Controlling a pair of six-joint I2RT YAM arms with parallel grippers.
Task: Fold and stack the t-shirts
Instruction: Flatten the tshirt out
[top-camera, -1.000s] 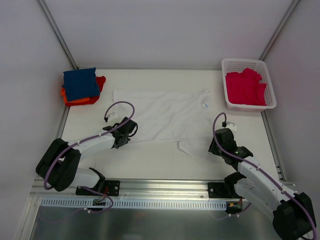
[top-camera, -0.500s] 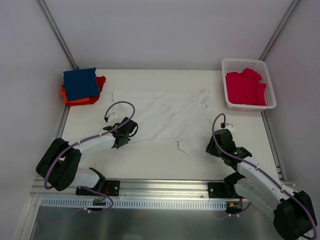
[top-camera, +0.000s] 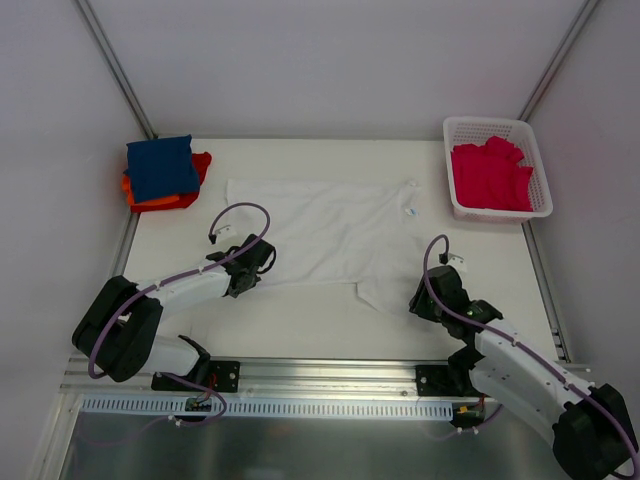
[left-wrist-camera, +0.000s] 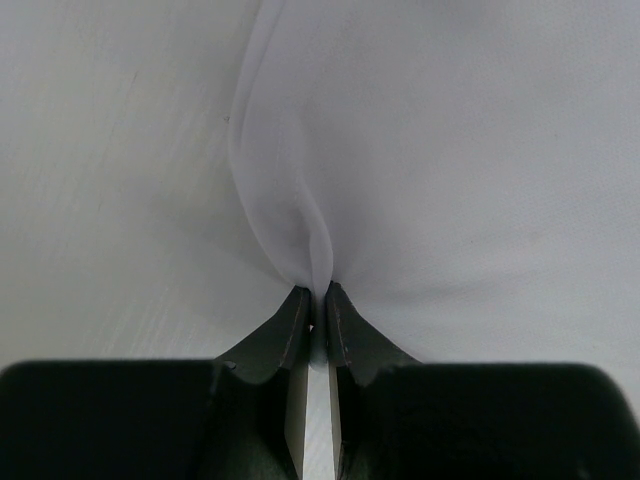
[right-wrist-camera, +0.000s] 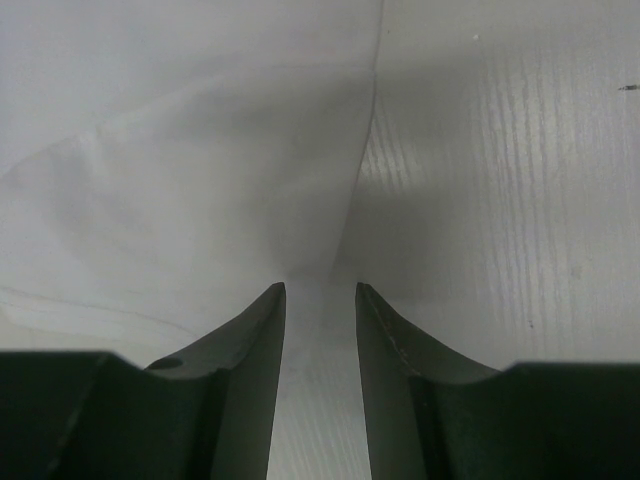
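Your table (top-camera: 300, 320) is a pale, matt board with a faint wood grain in the right wrist view. The white t-shirt (top-camera: 330, 230) lies spread flat across its middle, thin soft cloth, hem toward the left and neck toward the right, one sleeve pointing at the near edge.

Your left arm (top-camera: 180, 290) lies low and stretched out from its base toward the shirt's near left corner. Your right arm (top-camera: 510, 350) reaches in low from the right, its wrist bent toward the near sleeve.

The white plastic lattice basket (top-camera: 497, 130) stands at the far right corner and holds crumpled crimson-pink t-shirts (top-camera: 490, 178). At the far left corner a folded navy t-shirt (top-camera: 160, 166) rests on an orange-red t-shirt (top-camera: 160, 203), of which only the edges show.

Your left gripper (left-wrist-camera: 318, 300) is pinching the white shirt: the black fingers (left-wrist-camera: 290, 330) are pressed together on a raised ridge of cloth that fans away from the tips.

Your right gripper (right-wrist-camera: 320, 295) has its fingers (right-wrist-camera: 255, 340) spread, a narrow gap between them, the tips at the sleeve's edge. The white cloth runs down into that gap.

A small neck label (top-camera: 410, 211) shows by the collar; any print on it is too small to read.
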